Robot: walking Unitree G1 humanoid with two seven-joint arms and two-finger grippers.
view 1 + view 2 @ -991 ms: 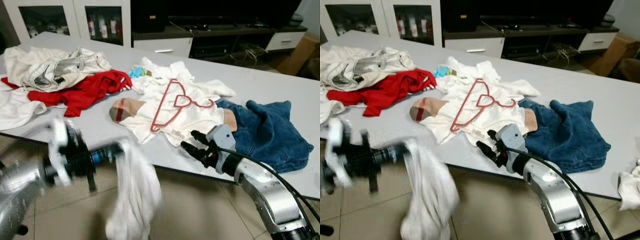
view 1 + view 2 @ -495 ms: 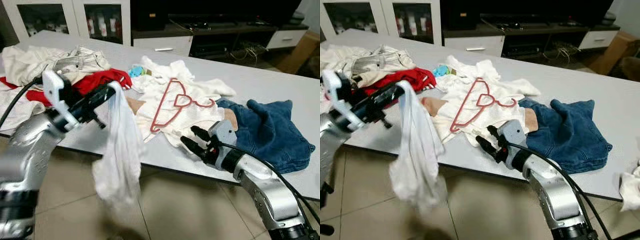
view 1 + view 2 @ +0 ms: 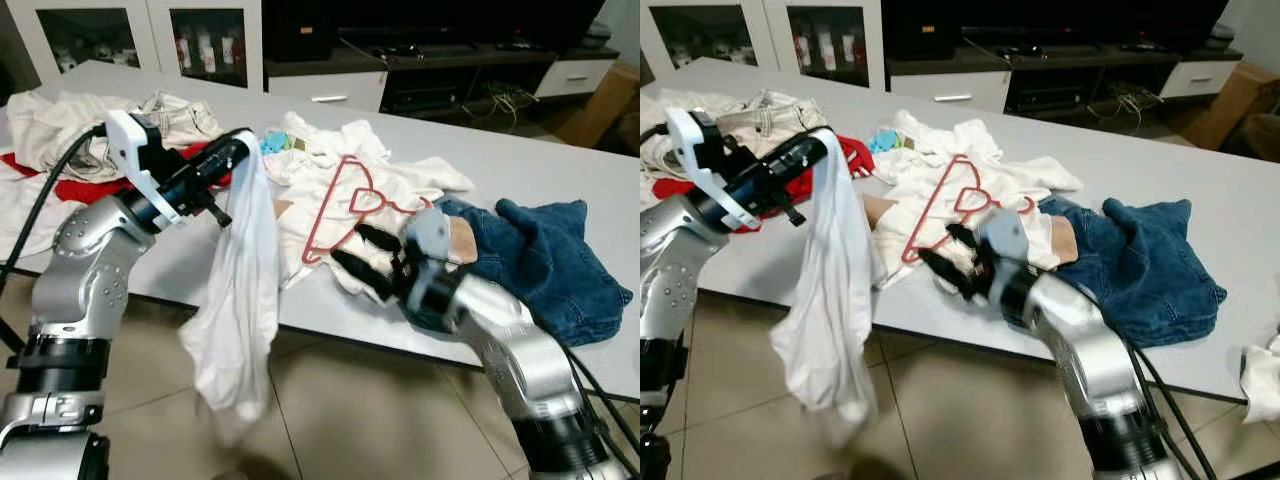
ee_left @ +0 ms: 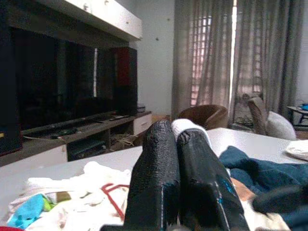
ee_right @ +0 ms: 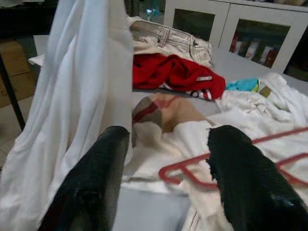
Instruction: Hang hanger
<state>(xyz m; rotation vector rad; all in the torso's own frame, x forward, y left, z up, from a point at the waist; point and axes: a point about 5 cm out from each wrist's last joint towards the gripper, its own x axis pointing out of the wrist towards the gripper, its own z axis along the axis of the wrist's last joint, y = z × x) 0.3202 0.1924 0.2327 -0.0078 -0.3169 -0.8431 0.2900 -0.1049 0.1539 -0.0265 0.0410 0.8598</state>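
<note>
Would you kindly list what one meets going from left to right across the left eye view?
Left gripper holding a white garment → red hanger on a white shirt → right gripper → blue jeans.

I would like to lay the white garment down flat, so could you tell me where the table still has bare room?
The table is bare along its far side, behind the blue jeans and the white shirt with the red hanger. A narrow strip runs along the near edge. The left end is crowded with the red garment and pale clothes.
</note>
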